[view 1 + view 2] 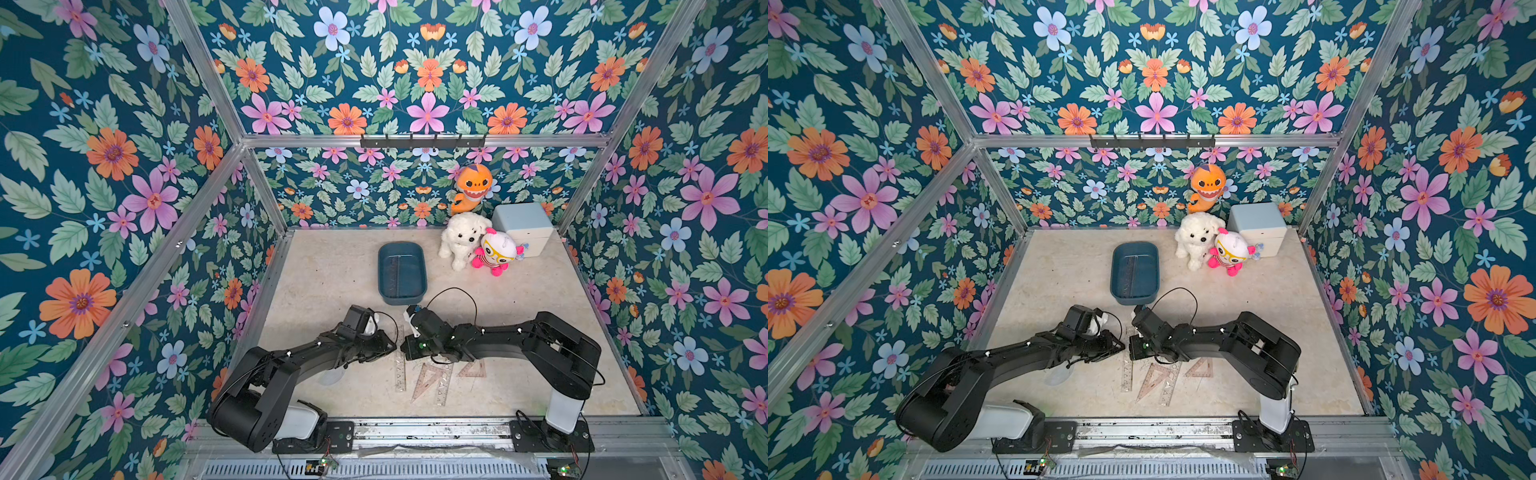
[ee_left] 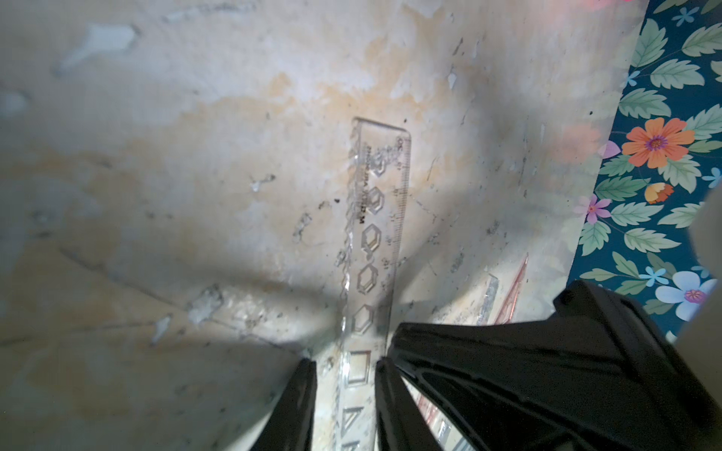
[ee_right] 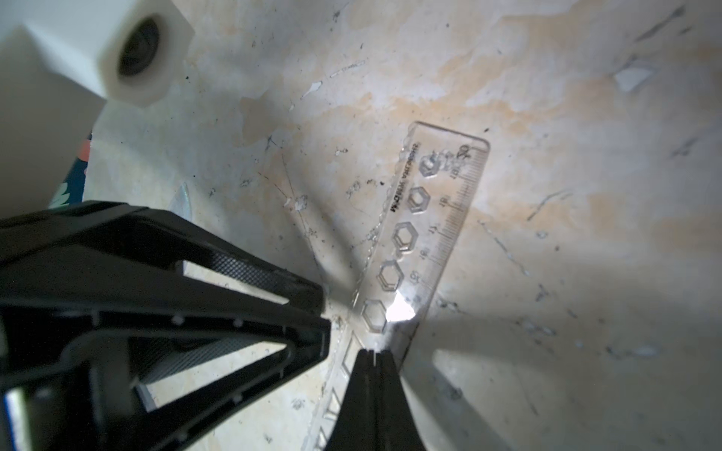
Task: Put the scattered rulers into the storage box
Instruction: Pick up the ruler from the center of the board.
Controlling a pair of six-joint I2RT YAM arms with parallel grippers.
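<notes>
Currently both arms reach in from the front rail, elbows out, forearms meeting mid-worktop, wrists pitched down over one clear straight ruler that lies flat. Left gripper is parted, a finger either side of that ruler's width with a gap on one side; can't tell if the tips touch it. Right gripper is clenched, empty, its closed tip set on the same ruler near one long edge, just beside the left fingers. Count: two arms, one storage box beyond the grippers towards the back wall, holding one boxed ruler lying lengthwise. Loose on the worktop: the clear straight ruler, a larger set square and a smaller set square under the right forearm, what looks like one pinkish straight ruler between them (overlap makes that unclear), and one protractor partly under the left forearm. That's five out, one in. Back right corner: three plush toys and one pale blue cube container.
</notes>
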